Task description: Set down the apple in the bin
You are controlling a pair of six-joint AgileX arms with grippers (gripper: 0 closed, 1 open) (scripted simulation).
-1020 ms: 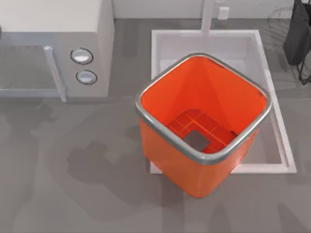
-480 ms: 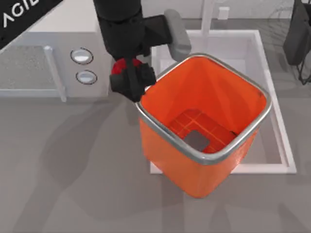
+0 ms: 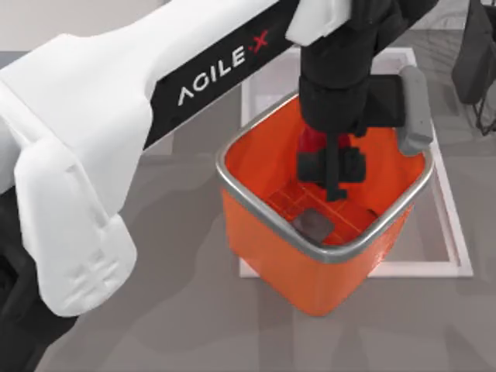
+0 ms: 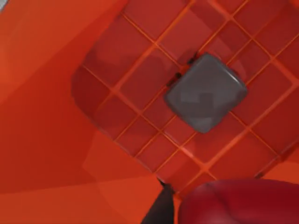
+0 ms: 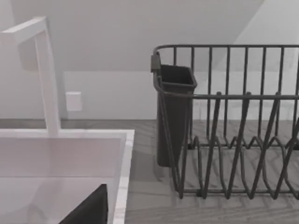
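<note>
One claw, the left claw (image 3: 332, 167), grips the apple (image 3: 312, 141) over the bin (image 3: 256, 225) at its twelve o'clock side, poised for a clean drop.

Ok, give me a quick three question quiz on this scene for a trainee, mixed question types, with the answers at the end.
1. True or false: the apple already rests on the gridded floor of the bin.
2. Which gripper is over the bin? A) left gripper B) right gripper C) both
3. Fill in: the grey square sits on the bin's ____.

Key:
1. False. The apple sits between the left gripper's fingers, above the floor.
2. A. The left arm reaches across from the top view's left, its gripper inside the bin's silver rim.
3. Floor, among the orange grid cells.
</note>
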